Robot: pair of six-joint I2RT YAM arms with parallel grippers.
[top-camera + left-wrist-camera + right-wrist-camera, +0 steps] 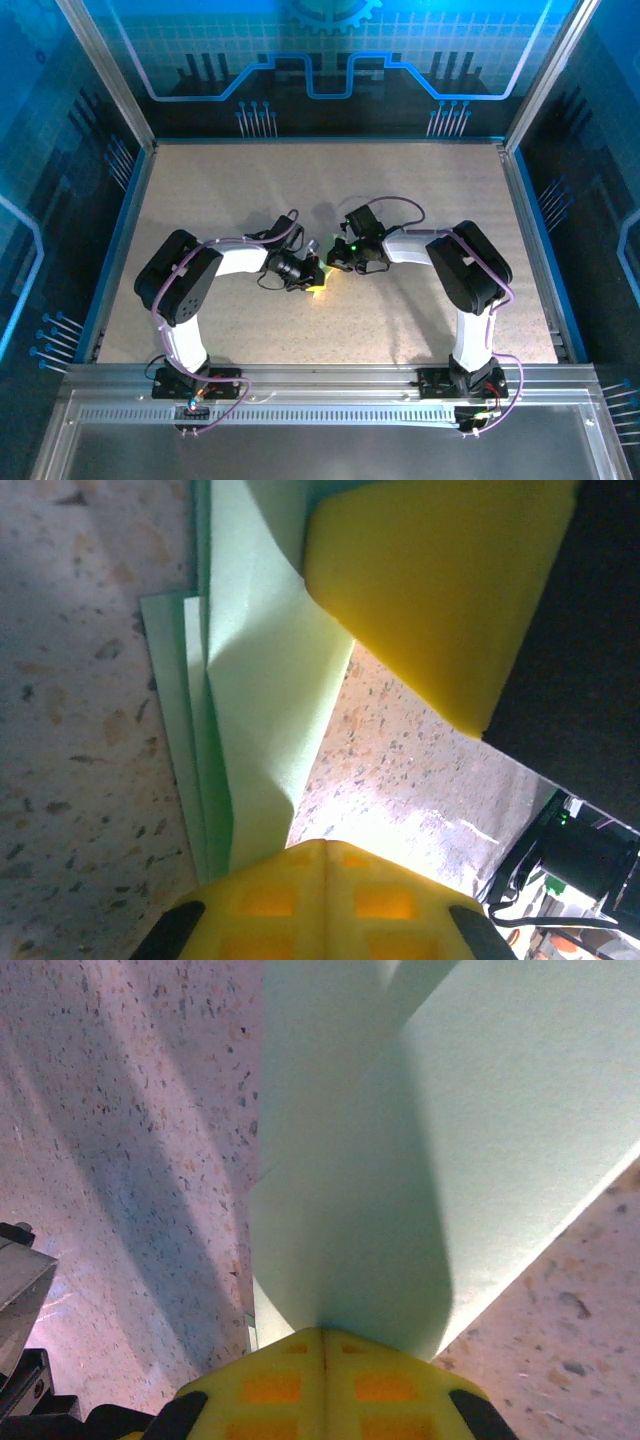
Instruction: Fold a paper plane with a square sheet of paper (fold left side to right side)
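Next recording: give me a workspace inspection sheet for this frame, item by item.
Surface: speckled beige tabletop, flat.
Job's things: pale green paper sheet, partly folded in layers, one flap lifted off the table.
Clutter: nothing seen.
Grippers: left gripper shut, tips at the paper's edge; right gripper shut on a curled flap.
Cables: lilac cables routed along both arms.
Surroundings: blue-lit enclosure walls, aluminium frame.

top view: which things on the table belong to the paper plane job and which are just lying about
Belongs to the job:
- green paper, partly folded in layers
- left gripper, shut on the paper
- right gripper, shut on the paper

Just there:
- speckled table
- blue enclosure panels
- metal rail at the arm bases
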